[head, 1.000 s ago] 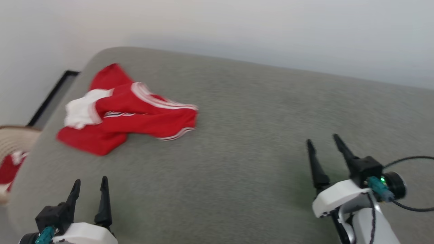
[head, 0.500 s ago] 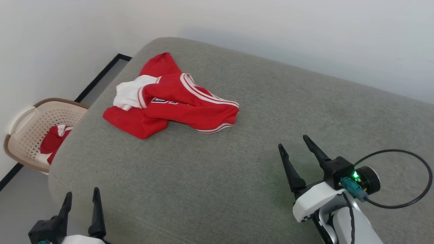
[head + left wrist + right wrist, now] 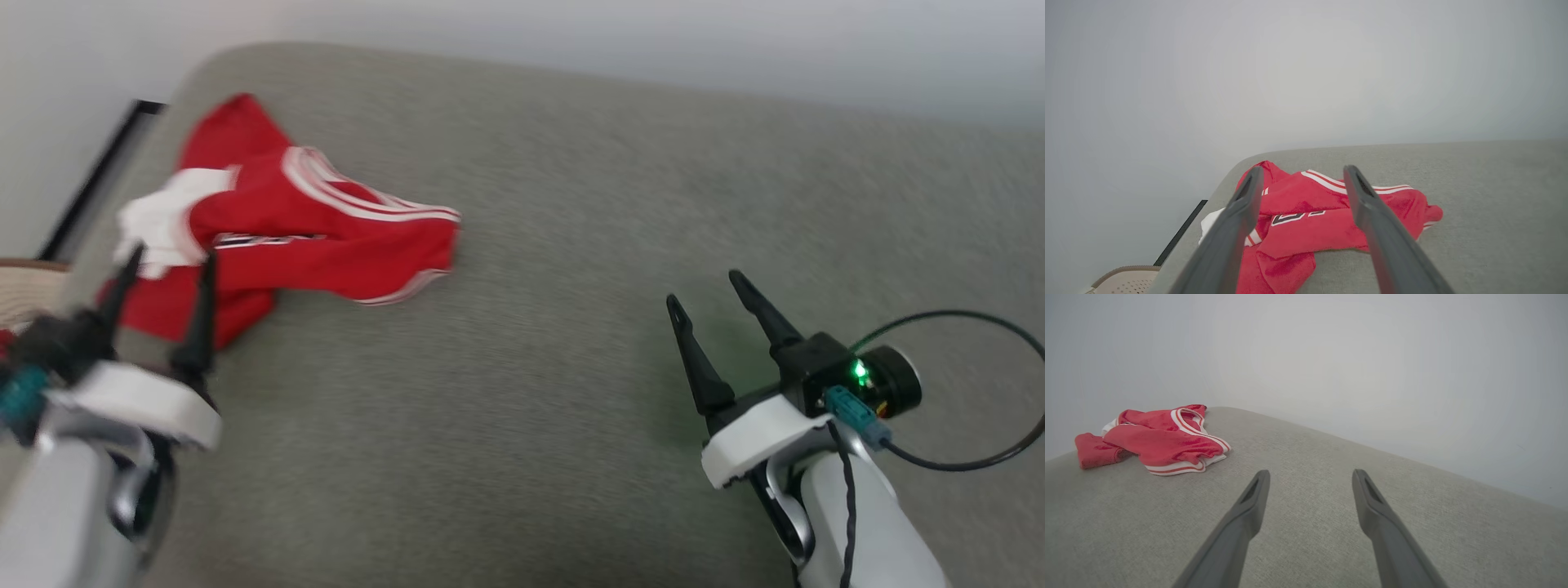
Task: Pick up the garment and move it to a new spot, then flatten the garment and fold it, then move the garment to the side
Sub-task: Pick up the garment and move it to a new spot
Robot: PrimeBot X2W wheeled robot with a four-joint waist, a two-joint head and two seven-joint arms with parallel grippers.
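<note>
Left gripper point(image 3: 171, 255): your two long dark fingers stand spread wide with nothing between them; motion-blurred in the head view.
Right gripper point(image 3: 704, 288): fingers likewise wide apart and empty, over bare cushion.
Garment point(image 3: 310, 237): crumpled red jersey-style shirt of thin fabric, with a white sleeve and white-and-red striped trim. It lies just ahead of your left fingertips, bunched, not flat; whether they touch it, you cannot tell. It is well apart from your right gripper, ahead and to its left.
Surface: grey upholstered cushion point(image 3: 588, 229), its rounded corner just beyond the shirt.
Basket: beige perforated plastic basket point(image 3: 1124, 279), low to the left of your left gripper, off the cushion's edge.
Wall: plain white wall point(image 3: 1372, 355), beyond both grippers.
</note>
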